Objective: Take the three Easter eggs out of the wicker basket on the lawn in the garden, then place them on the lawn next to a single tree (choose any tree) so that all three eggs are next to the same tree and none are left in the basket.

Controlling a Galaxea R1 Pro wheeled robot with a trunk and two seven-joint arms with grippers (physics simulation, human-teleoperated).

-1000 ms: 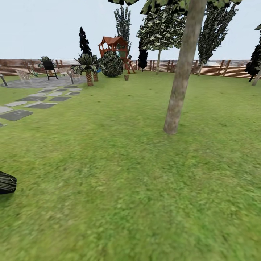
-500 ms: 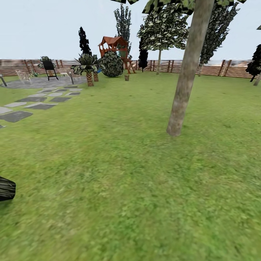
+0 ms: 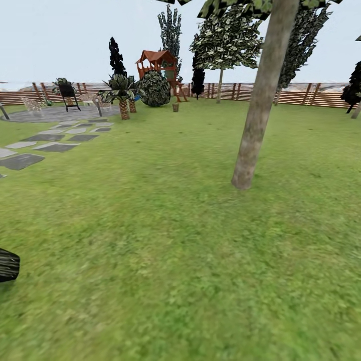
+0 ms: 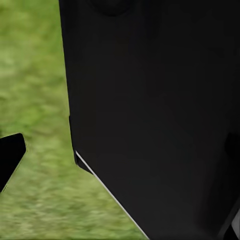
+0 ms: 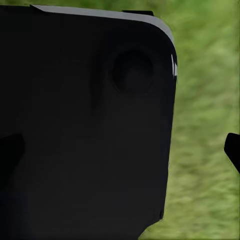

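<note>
Slowly, your view has crept slightly left and nearer the tree (image 3: 254, 125) on the lawn (image 3: 165, 260); basket and eggs aren't in sight, and I cannot tell how either arm's fingers stand.

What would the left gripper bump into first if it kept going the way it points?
Probably a black part of the robot's body, which blocks most of the left wrist view, with lawn beyond it. Depth is unclear, so that's a guess.

Left arm (image 3: 7, 264): dark ribbed segment at 8 o'clock in the head view, low.
Left jaws: state not discernible.
Right jaws: state not discernible.
</note>
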